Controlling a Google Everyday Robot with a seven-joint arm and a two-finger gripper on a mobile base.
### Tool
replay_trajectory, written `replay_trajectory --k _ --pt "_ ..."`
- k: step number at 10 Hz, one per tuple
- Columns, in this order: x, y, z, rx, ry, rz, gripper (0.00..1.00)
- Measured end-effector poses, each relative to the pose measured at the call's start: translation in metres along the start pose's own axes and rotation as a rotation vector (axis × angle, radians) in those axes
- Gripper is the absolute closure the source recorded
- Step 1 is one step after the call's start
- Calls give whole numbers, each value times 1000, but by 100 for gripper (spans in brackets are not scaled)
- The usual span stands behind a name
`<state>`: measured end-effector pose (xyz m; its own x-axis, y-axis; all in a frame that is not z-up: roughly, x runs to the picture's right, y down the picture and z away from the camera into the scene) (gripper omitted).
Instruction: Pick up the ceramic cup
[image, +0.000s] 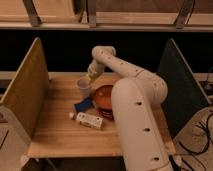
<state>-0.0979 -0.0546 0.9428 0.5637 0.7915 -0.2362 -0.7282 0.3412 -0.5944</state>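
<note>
The ceramic cup (83, 86), small, pale and handleless, stands upright on the wooden table (55, 130), left of the orange-red bowl (103, 95). My gripper (90, 78) is at the end of the white arm, right at the cup's upper right rim, touching or nearly touching it. The arm reaches in from the lower right and hides the right part of the bowl.
A blue flat packet (83, 105) lies in front of the cup. A white bottle (88, 120) lies on its side nearer the front edge. Upright panels stand at the left (22, 92) and right (182, 85) table ends.
</note>
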Motion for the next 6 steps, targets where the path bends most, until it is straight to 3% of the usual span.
replay_trajectory --k 4,6 --pt "-31 10 -49 64 -94 -96 100" --pt "-37 11 -69 97 -127 -111 100"
